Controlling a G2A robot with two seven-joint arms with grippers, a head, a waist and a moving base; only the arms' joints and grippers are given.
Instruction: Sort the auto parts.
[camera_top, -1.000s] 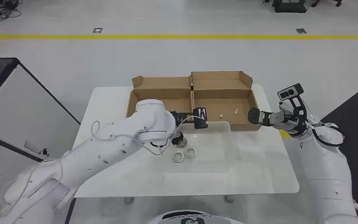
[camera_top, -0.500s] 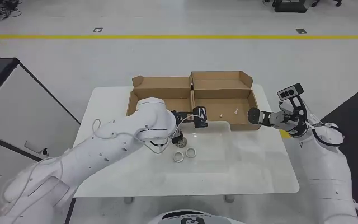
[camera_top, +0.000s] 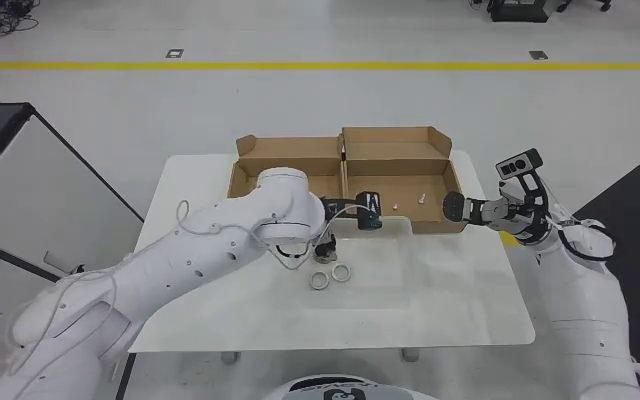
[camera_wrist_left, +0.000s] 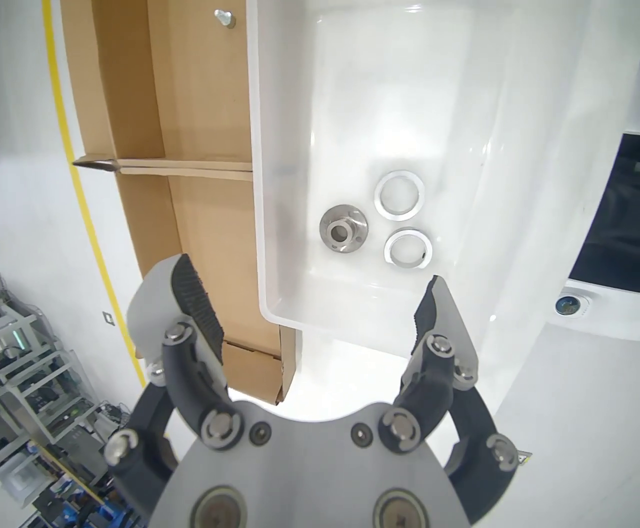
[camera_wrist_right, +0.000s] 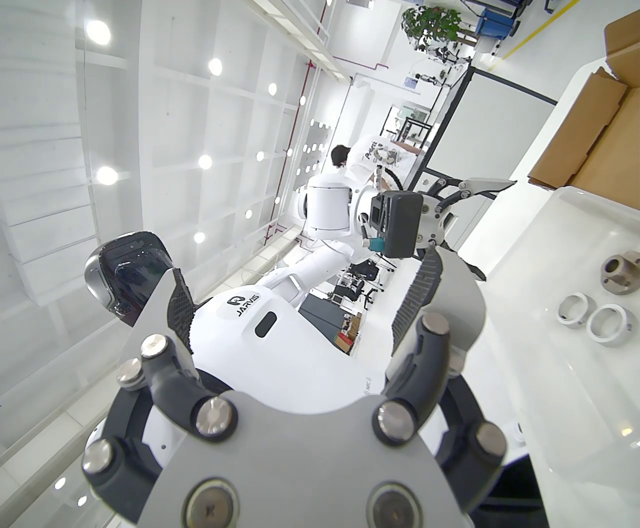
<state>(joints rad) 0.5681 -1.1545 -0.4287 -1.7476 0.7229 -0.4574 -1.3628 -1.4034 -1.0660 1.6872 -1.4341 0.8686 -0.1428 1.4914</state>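
Pale workshop floor with a yellow line (camera_top: 320, 66) behind a white counter (camera_top: 450, 290). Carried two open cardboard boxes along the far edge, left box (camera_top: 290, 150) touching right box (camera_top: 395, 150), and a clear tray (camera_wrist_left: 256, 150) just in front of them. Held three auto parts on the tray floor, close together: flanged hub (camera_wrist_left: 343, 229) on the side toward the boxes, larger ring (camera_wrist_left: 399, 194) and smaller ring (camera_wrist_left: 406, 248) just beside it, all lying flat, apart from each other as far as could be told. Kept a bolt (camera_wrist_left: 218, 17) inside the right box, with another small pale piece (camera_top: 397, 204) near it, too small to name. Left gripper (camera_wrist_left: 315, 305) hovered above the tray end by the boxes, near the three parts, fingers (camera_wrist_left: 195, 295) released and spread wide, nothing between them. Right gripper (camera_wrist_right: 305, 280) hung over the counter's right side, just beside the right box's near corner, well apart from the tray parts, fingers (camera_wrist_right: 430, 285) likewise spread apart and empty
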